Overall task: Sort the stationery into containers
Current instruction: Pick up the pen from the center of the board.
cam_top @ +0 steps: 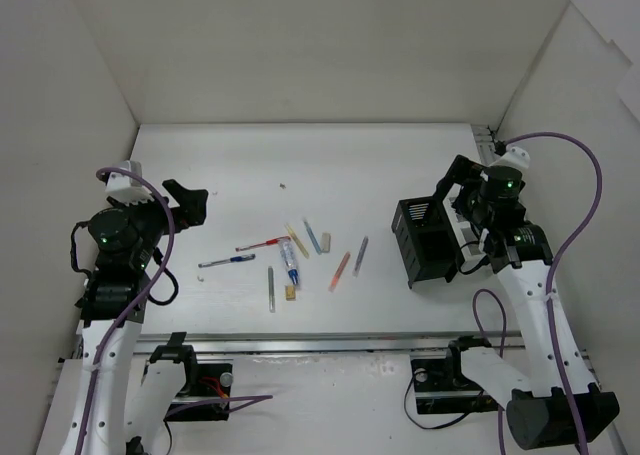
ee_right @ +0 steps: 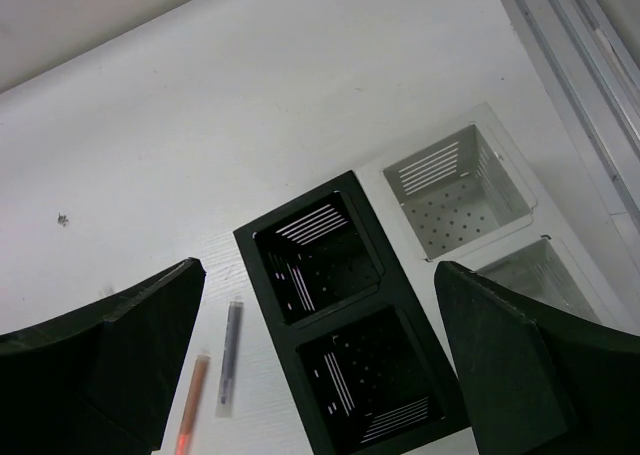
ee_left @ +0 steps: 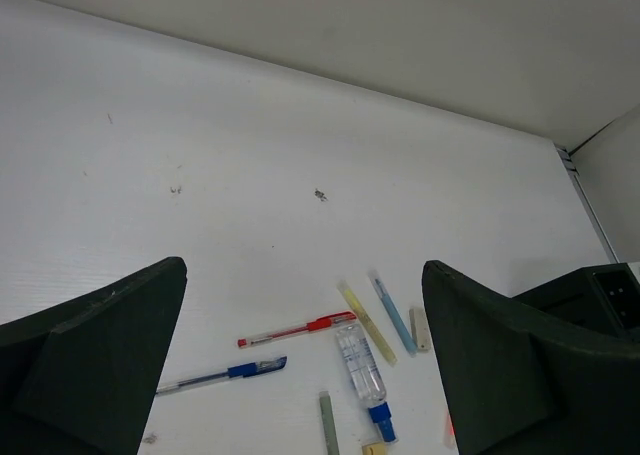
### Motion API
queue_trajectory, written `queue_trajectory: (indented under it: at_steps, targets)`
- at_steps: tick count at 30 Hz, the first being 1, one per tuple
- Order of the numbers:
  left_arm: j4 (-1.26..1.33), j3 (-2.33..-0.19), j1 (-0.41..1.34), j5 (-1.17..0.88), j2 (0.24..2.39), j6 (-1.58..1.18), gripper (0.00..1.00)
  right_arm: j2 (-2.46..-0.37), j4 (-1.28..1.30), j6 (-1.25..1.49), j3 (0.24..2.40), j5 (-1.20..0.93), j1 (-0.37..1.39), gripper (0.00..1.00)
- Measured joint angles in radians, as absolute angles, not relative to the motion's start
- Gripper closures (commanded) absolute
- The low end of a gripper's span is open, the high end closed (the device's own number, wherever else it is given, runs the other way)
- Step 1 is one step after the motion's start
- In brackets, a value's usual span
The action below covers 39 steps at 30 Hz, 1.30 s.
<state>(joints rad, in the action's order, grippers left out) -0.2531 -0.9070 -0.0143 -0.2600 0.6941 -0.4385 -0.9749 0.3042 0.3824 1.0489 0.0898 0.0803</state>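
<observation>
The stationery lies loose mid-table: a red pen (cam_top: pixel 262 243), a blue pen (cam_top: pixel 227 261), a clear blue-capped tube (cam_top: pixel 289 259), yellow (cam_top: pixel 297 241) and light-blue (cam_top: pixel 314 236) sticks, a grey pencil (cam_top: pixel 271 288), an orange pen (cam_top: pixel 340 271) and beige erasers (cam_top: pixel 290 292). My left gripper (cam_top: pixel 190 203) hovers open left of them, holding nothing; its view shows the red pen (ee_left: pixel 300 329) and the tube (ee_left: pixel 362 370). My right gripper (ee_right: pixel 318 270) hangs open and empty above the black two-compartment organiser (ee_right: pixel 345 313), with the white slotted box (ee_right: pixel 430 170) beside it.
White walls enclose the table on the left, back and right. The black organiser (cam_top: pixel 428 242) stands at the right, under the right arm. A grey pen (ee_right: pixel 230 355) and an orange one (ee_right: pixel 192 400) lie just left of it. A metal rail (ee_right: pixel 570 35) runs along the right edge.
</observation>
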Motion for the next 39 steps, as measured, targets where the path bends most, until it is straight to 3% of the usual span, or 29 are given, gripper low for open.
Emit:
queue_trajectory:
  at_steps: [9,15,20,27,34,39]
  targets:
    - [-0.258,-0.901,-0.014,-0.270,0.677,-0.438,0.00,-0.968,0.303,0.245,1.058,-0.068,0.117,0.02]
    - [-0.252,-0.876,-0.014,-0.322,0.670,-0.422,0.00,-1.055,0.302,-0.093,1.092,-0.158,0.397,0.02]
    - [-0.249,-0.837,-0.014,-0.359,0.669,-0.409,0.00,-1.261,0.372,-0.422,1.198,-0.179,0.573,0.02]
    - [-0.252,-0.837,-0.014,-0.363,0.689,-0.393,0.00,-1.508,0.424,-0.765,1.493,-0.194,0.586,0.02]
    - [-0.262,-0.836,-0.006,-0.323,0.681,-0.376,0.00,-1.525,0.642,-1.251,1.478,-0.221,0.591,0.02]
    - [-0.260,-0.804,-0.005,-0.308,0.632,-0.365,0.00,-1.648,0.822,-1.437,1.486,-0.265,0.591,0.06]
